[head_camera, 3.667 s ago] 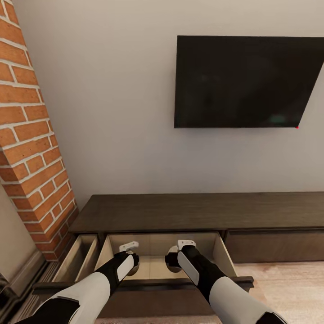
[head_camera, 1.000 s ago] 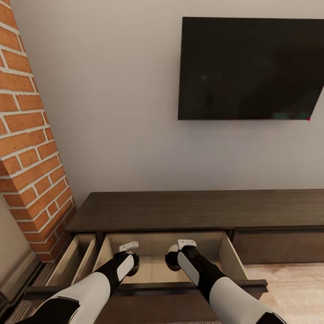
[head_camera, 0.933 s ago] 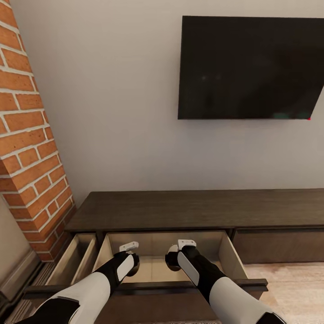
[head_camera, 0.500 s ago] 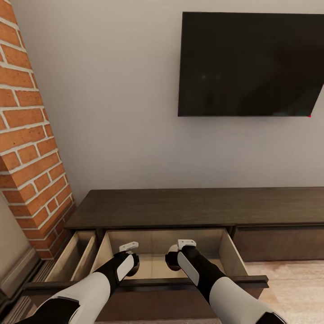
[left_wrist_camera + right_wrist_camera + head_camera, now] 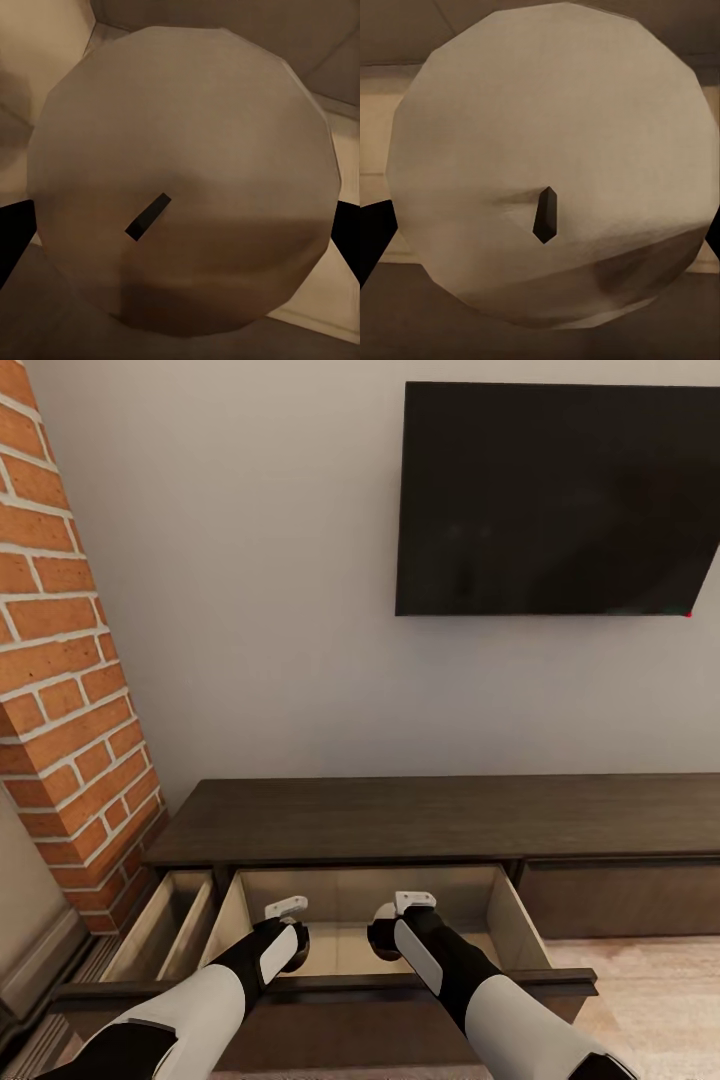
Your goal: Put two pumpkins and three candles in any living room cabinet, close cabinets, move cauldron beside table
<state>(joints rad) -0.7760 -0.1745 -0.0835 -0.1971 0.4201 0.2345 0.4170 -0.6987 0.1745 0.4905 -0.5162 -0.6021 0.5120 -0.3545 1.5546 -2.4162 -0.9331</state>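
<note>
The long dark brown cabinet stands against the wall with its middle drawer pulled out. Both arms reach down into that drawer. In the head view my left gripper and right gripper hang over the pale drawer floor, their fingers hidden under the wrists. The left wrist view looks down on a beige candle with a dark wick, and black fingers clamp its sides. The right wrist view has another beige candle held the same way between black fingers. Both grippers are shut on candles.
A second drawer stands open at the cabinet's left end, beside a brick column. A black TV hangs on the wall above. The cabinet's right front is shut. Light wood floor lies to the right.
The whole picture has shifted a little, with the TV and cabinet top sitting higher, so the camera moved. Both arms and their candles keep the same pose in the drawer.
</note>
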